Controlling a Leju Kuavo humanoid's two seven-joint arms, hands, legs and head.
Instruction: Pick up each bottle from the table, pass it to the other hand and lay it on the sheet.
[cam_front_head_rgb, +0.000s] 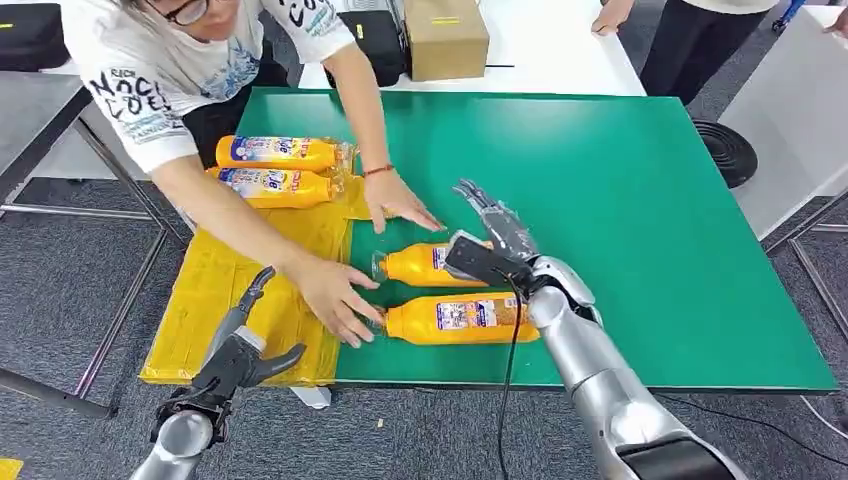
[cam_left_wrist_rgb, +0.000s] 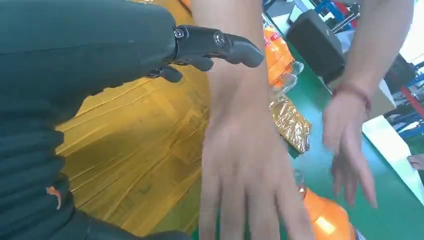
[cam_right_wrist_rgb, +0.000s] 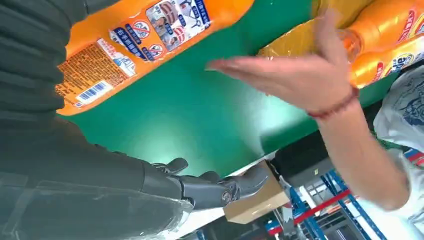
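Two orange bottles lie on the yellow sheet at the left of the green table. Two more lie on the green: a farther one and a nearer one, both near the front edge. My right hand hovers open just over the farther bottle, holding nothing; the right wrist view has that hand's fingers apart and a bottle beside it. My left hand is open and empty at the sheet's front edge, with its fingers over the sheet.
A person leans over the table from the far left, one hand by the farther bottle, the other at the nearer bottle's cap. A cardboard box stands behind the table. Another person stands at the back right.
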